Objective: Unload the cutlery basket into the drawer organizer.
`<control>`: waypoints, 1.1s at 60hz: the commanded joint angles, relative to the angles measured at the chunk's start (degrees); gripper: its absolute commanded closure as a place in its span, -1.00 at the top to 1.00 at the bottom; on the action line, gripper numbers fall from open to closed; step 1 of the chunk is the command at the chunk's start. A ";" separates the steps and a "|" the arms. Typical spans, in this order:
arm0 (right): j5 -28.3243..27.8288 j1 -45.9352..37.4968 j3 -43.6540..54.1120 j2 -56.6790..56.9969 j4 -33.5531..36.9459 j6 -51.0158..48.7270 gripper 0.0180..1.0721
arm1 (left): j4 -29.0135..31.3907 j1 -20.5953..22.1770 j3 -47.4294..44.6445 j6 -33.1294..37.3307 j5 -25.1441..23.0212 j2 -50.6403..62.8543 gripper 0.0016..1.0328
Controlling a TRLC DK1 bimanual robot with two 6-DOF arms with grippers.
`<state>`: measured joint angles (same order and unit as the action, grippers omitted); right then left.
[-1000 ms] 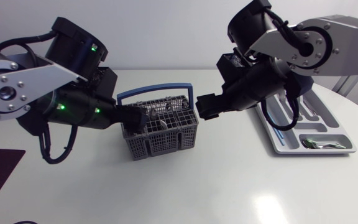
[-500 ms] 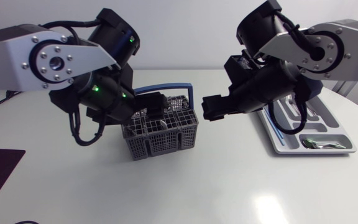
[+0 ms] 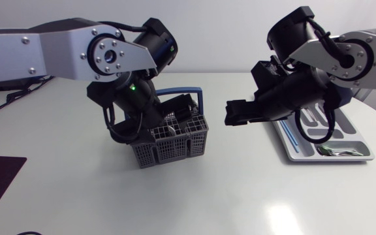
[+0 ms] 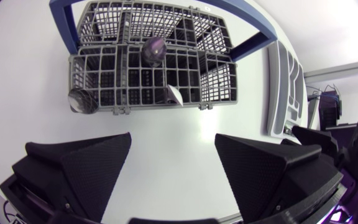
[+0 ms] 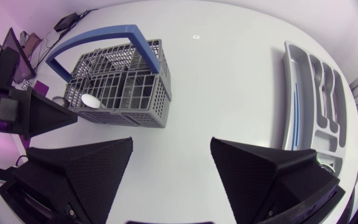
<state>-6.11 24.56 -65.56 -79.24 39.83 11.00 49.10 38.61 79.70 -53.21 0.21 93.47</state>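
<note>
Evidently, the left arm (image 3: 77,49) has been swung in from the 9 o'clock side of the cutlery basket (image 3: 168,142) and carried over it within the last second. The left gripper (image 4: 173,140) is now held above the basket, towards its 1 o'clock corner in the head view, and the basket is looked down into from the left wrist view. Its fingers are spread wide and nothing is held between them.

The right gripper (image 5: 171,143) has been drawn back towards 3 o'clock and is now placed between the basket and the drawer organizer (image 3: 292,149). It is well clear of the basket wall it was nearly touching. Its fingers are likewise parted and empty.

The cutlery is still kept in the basket. A dark rounded end (image 4: 154,50) is seen under the blue handle (image 4: 166,5), a second rounded end (image 4: 81,99) at one corner nearer the left gripper, and a pale piece (image 4: 174,94) along the wall nearest it. The organizer is set at the table's 3 o'clock edge, and a dark item (image 3: 335,151) is seen in its 5 o'clock compartment; what it is cannot be told.

The shift suggests that the basket has been ceded to the left arm for a pick from above. No piece has yet been gripped, so the unloading appears to be at an early stage.
</note>
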 commanded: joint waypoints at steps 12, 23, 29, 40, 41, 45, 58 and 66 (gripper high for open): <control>-1.27 -3.02 3.51 1.28 -1.43 0.51 0.71 | 0.82 -2.05 5.46 -10.42 -1.61 5.32 0.83; -1.71 -4.08 3.77 1.37 -1.43 0.25 0.71 | 0.56 -2.58 7.22 -12.44 -1.61 8.22 0.77; -1.80 -4.52 3.95 1.28 -1.43 -0.02 0.71 | 0.03 -2.93 7.22 -13.50 -1.26 8.57 0.65; -1.98 -5.31 3.95 0.84 -1.51 -0.46 0.71 | -1.73 -2.31 7.31 -14.64 0.67 9.36 0.40; -1.89 -5.31 3.95 0.84 -1.51 -0.46 0.71 | -1.82 -2.31 7.31 -14.64 0.67 9.54 0.40; -1.98 -5.22 3.95 0.76 -1.60 -0.37 0.71 | -2.26 -2.14 7.49 -14.99 0.76 10.42 0.29; -1.98 -5.04 3.95 0.23 -2.30 -0.19 0.71 | -2.26 -1.26 8.37 -15.08 0.85 12.26 0.21; -1.98 -5.04 4.48 0.05 -2.74 -0.28 0.71 | -2.61 -1.34 8.37 -15.34 2.60 12.44 -0.03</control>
<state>-7.73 19.70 -62.87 -78.54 37.47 10.72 46.59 37.10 86.63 -66.43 2.02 104.33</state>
